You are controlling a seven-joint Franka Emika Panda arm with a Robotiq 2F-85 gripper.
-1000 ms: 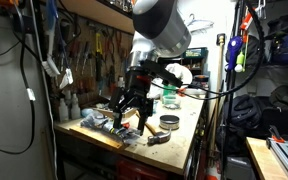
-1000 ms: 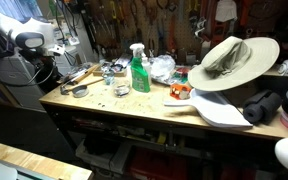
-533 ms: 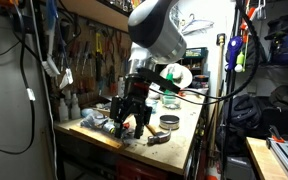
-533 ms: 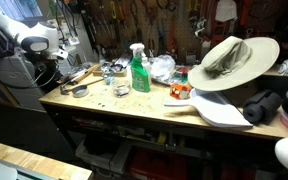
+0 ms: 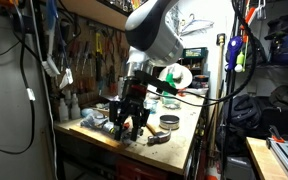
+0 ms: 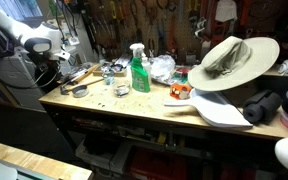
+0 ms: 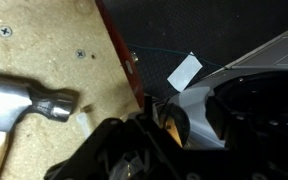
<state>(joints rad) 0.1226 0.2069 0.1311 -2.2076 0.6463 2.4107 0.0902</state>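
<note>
My gripper [image 5: 130, 127] hangs fingers-down over the near end of a wooden workbench [image 5: 179, 140], its fingers spread and nothing between them. Beside it lies a hammer [image 5: 158, 136] with a steel head and wooden handle. In the wrist view the hammer head [image 7: 29, 103] lies at the left on the bench top [image 7: 54, 45], next to the bench's red edge; my own dark gripper body fills the bottom. In an exterior view the gripper [image 6: 56, 68] is at the bench's left end beside the hammer [image 6: 84, 73].
A silver round tin [image 5: 169, 122] sits beside the gripper and also shows in an exterior view [image 6: 80, 90]. A green spray bottle [image 6: 139, 70], a clear plastic bag [image 6: 162, 67], a wide-brimmed hat [image 6: 229, 60] and a white dustpan [image 6: 222, 112] stand further along. Tools hang on the wall behind.
The arm has shifted a little towards the bench's end and the gripper has come slightly lower beside the hammer. Nothing on the bench has moved.
</note>
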